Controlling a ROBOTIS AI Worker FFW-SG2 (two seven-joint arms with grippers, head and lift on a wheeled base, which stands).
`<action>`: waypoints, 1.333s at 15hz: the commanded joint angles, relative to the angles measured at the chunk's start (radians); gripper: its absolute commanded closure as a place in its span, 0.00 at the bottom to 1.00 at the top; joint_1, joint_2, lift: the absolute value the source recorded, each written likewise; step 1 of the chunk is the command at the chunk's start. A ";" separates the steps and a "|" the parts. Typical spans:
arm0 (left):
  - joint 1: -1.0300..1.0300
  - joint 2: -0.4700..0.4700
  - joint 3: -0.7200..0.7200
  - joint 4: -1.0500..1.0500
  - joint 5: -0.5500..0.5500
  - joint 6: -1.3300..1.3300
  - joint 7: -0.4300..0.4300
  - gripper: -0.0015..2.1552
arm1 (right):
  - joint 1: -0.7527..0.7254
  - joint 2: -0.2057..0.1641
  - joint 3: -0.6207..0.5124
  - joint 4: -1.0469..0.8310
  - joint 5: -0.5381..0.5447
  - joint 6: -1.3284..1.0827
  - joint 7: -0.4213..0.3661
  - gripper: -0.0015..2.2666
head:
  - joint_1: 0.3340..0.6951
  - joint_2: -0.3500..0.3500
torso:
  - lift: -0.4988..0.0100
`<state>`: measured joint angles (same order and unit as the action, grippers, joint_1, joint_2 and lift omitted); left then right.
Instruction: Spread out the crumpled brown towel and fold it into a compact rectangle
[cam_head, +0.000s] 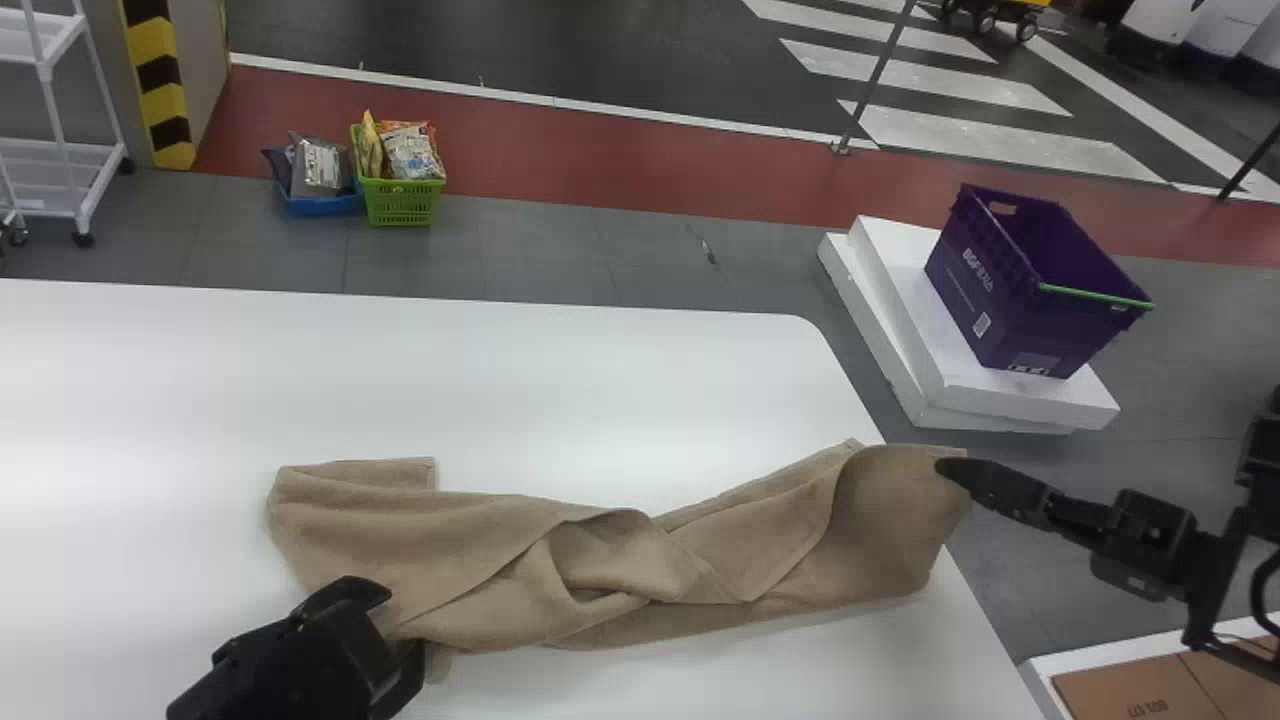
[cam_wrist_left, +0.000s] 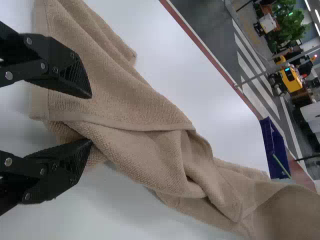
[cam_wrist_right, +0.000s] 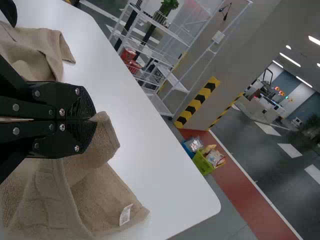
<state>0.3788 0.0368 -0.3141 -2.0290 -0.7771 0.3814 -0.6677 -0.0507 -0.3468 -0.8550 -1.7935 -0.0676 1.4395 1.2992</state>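
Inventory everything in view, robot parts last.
Towel: one, brown, twisted across the table
Table: one, white, under the towel
Crate: one, purple, on the foam slabs
Foam slabs: two, white, stacked beyond the table
Baskets: one green, one blue, floor beyond table
Packets: several, mixed colours, in baskets
Wheeled rack: one, white, far left
Striped pillar: one, yellow-and-black, beside rack
Cardboard: count unclear, brown, lower right
Left gripper: one, black, open at towel's left
Right gripper: one, black, shut on towel's right end

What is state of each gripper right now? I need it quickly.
Left gripper: open, at one end of the towel.
Right gripper: closed, holding the towel near its other end.
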 joint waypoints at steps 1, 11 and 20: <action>-0.001 0.002 0.026 -0.008 -0.008 0.008 -0.001 0.33 | 0.003 0.000 -0.007 -0.001 -0.014 0.005 0.000 0.56 | 1.00 0.00 | 0.73; 0.022 0.003 0.076 -0.043 -0.008 0.032 -0.016 0.58 | 0.002 -0.001 -0.004 0.000 -0.017 0.008 0.000 0.56 | 1.00 0.00 | 0.73; 0.058 0.000 0.282 -0.240 0.128 0.078 -0.024 0.87 | 0.009 0.000 -0.015 0.000 -0.024 0.008 0.005 0.56 | 1.00 0.00 | 0.73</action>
<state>0.4314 0.0378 -0.0877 -2.2370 -0.6910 0.4595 -0.6889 -0.0440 -0.3474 -0.8676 -1.7922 -0.0905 1.4467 1.3036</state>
